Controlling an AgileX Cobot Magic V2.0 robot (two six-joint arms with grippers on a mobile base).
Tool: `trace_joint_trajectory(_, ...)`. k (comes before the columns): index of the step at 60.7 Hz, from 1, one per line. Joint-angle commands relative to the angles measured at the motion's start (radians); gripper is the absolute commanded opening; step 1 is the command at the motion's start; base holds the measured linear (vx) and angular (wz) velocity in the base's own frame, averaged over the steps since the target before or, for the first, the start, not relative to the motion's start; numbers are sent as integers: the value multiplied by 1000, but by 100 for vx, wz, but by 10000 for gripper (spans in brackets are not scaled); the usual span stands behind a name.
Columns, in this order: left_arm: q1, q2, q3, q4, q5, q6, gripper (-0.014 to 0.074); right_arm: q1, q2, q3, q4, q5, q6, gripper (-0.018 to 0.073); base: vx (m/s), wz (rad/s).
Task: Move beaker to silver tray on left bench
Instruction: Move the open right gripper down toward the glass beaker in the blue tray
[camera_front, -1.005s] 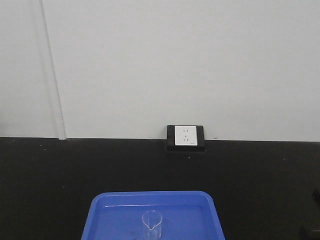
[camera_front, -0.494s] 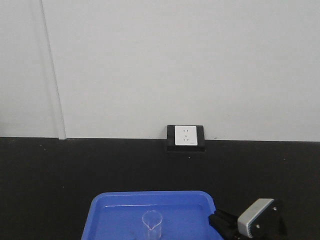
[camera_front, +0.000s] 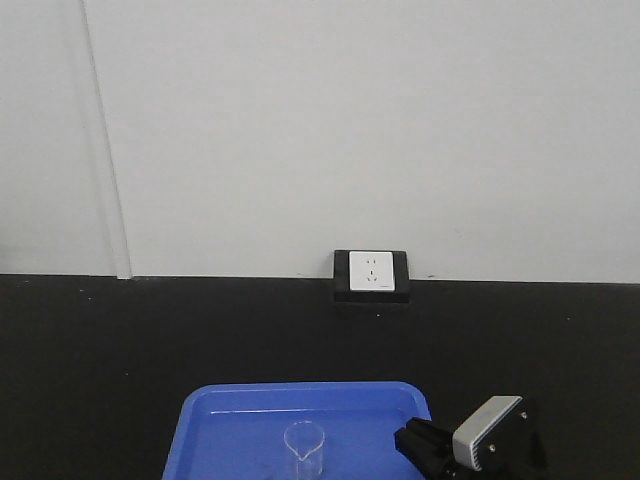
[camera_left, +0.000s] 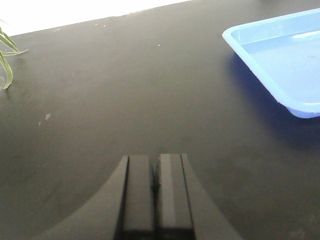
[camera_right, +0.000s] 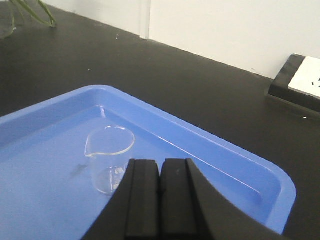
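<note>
Operator: Whereabouts of beaker (camera_front: 304, 450)?

Spotter: Upright inside blue tray (camera_front: 200, 412), around the middle of its floor, towards the near side. Clear glass, apparently empty, apart from the tray walls in the right wrist view.

Operator: Right end effector (camera_right: 160, 167)?

Spotter: At tray's right rim in the front view, near beaker and to its right. Fingers pressed together, nothing gripped between them. Contact with the glass impossible to judge from the wrist view, with the left finger drawn across the beaker's base there.

Operator: Left end effector (camera_left: 155, 165)?

Spotter: Over bare black bench (camera_left: 100, 90), well to the left of tray, with only one tray corner visible at far right. Fingers closed to a hairline, holding nothing. Green leaves (camera_left: 6, 55) at far left edge.

Operator: Beyond tray?

Spotter: More black bench, then white socket (camera_front: 371, 272) in a black frame against pale wall (camera_front: 350, 120).
</note>
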Motion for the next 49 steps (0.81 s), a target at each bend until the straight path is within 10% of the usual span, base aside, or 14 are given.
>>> trace_joint_trajectory(1,-4,-8,20,2,-83,-2,1,-2,-34,-24,17,-90,9,62,0,0)
trace_joint_trajectory(17,-4,-8,20,2,-83,-2,1,0,23,-24,-39,-112,8,144,0,0)
trace_joint_trajectory(38,-4,-8,20,2,-83,-2,1,1,187,-29,-62,-327,55,620,0,0)
trace_joint_trajectory(49,-4,-8,20,2,-83,-2,1,63,223,-128,-58,-245,107,680,0,0)
